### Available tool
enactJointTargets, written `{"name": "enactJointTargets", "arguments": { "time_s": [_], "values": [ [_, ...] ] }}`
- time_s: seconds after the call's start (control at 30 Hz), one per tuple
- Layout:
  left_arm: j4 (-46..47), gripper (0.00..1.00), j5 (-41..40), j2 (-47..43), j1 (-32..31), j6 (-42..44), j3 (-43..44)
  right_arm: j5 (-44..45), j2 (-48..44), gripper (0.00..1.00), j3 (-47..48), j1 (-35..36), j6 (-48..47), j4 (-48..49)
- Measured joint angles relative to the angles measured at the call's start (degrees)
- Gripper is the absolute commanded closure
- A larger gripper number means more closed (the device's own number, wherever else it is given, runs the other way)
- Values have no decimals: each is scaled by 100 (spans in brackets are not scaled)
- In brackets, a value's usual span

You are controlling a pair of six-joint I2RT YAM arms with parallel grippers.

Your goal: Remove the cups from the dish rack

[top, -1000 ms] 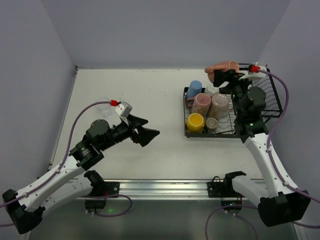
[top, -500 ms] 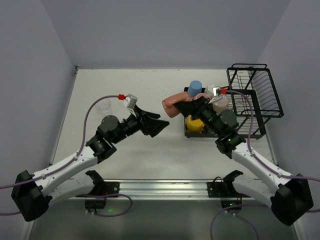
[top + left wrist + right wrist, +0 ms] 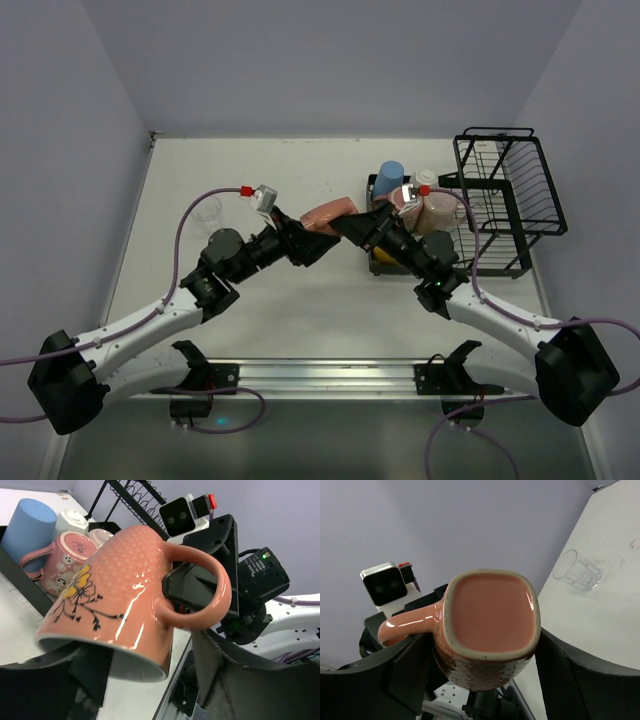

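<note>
My right gripper [image 3: 358,226] is shut on a salmon-pink mug [image 3: 328,214] with a flower print and holds it in the air left of the dish rack [image 3: 372,266]. In the right wrist view the mug's base [image 3: 490,614] faces the camera between my fingers [image 3: 375,680]. My left gripper [image 3: 312,244] is closing, its jaws on either side of the same mug [image 3: 115,592], at its rim end. A blue cup [image 3: 390,177], a pink mug [image 3: 409,202] and a beige cup [image 3: 440,212] stand in the rack's flat tray. A yellow cup is mostly hidden behind my right arm.
The taller wire basket section [image 3: 510,190] stands at the back right. A clear glass [image 3: 208,212] stands on the table at the left, also in the right wrist view [image 3: 577,572]. The blue cup [image 3: 29,526] and pink mug [image 3: 60,560] show behind the held mug.
My right gripper has carried the salmon mug from over the basket leftward, out past the rack. My left gripper has moved right to meet it and now brackets the mug.
</note>
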Motion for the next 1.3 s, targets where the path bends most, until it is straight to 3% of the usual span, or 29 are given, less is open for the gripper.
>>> {"name": "enactJointTargets", "arguments": {
  "time_s": [0.07, 0.1, 0.17, 0.2, 0.27, 0.3, 0.4, 0.57, 0.7, 0.83, 1.0, 1.3],
  "values": [
    [39, 64, -28, 46, 0, -24, 0, -9, 149, 80, 0, 76, 138, 153],
    [17, 82, -55, 52, 0, -26, 0, 0, 212, 79, -4, 111, 214, 227],
    [109, 98, -61, 52, -13, -149, 2, 68, 284, 73, -22, 129, 396, 389],
    [173, 100, -61, 20, -28, -160, 11, 74, 293, 69, -24, 131, 496, 479],
    [155, 100, -70, -109, -52, -61, 9, 87, 289, 43, -24, 175, 575, 566],
    [68, 100, -83, -184, -63, 4, 4, 92, 289, 23, -24, 203, 584, 570],
    [-348, 100, -286, -415, -107, 181, 7, 48, 273, 1, -26, 254, 544, 516],
    [-1764, 100, -1377, -715, 7, 575, 179, 31, 105, 1, -31, 175, 310, 153],
    [-3115, 100, -1714, -299, 446, 686, 621, 28, -157, 1, -83, 146, 76, -181],
    [-4347, 100, -1797, 588, 1099, 1023, 1344, 2, -317, 1, -57, 144, -413, -1075],
    [-5082, 100, -1943, 2094, 1825, 1499, 2487, -144, -341, 1, 339, 144, -1220, -2712],
    [-6122, 100, -2055, 3932, 2232, 2052, 3910, -302, -664, 1, 538, 201, -1939, -3936]
  ]
}}
